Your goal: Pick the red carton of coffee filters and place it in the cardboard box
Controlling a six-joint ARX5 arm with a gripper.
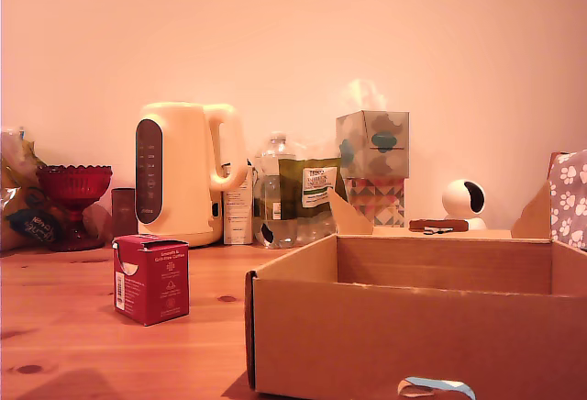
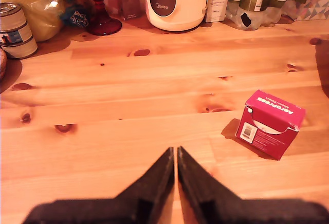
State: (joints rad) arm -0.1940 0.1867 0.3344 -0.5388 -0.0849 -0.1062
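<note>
The red carton of coffee filters [image 1: 151, 279] [image 2: 269, 124] stands upright on the wooden table, with white AeroPress print on top and a white barcode label on one side. To its right in the exterior view sits the large brown cardboard box [image 1: 417, 327], flaps up, with pale tape at its front edge. My gripper [image 2: 175, 152] shows only in the wrist view, its black fingers [image 2: 159, 175] pressed together with nothing between them. It hovers above bare table, well apart from the carton. The arm is out of the exterior view.
Along the back stand a cream kettle [image 1: 183, 172], a red glass goblet [image 1: 73, 194], a water bottle [image 1: 278, 194], a green packet [image 1: 312, 194], a patterned tissue box [image 1: 373, 166] and a small white camera [image 1: 463, 203]. Tins [image 2: 16, 31] show in the wrist view.
</note>
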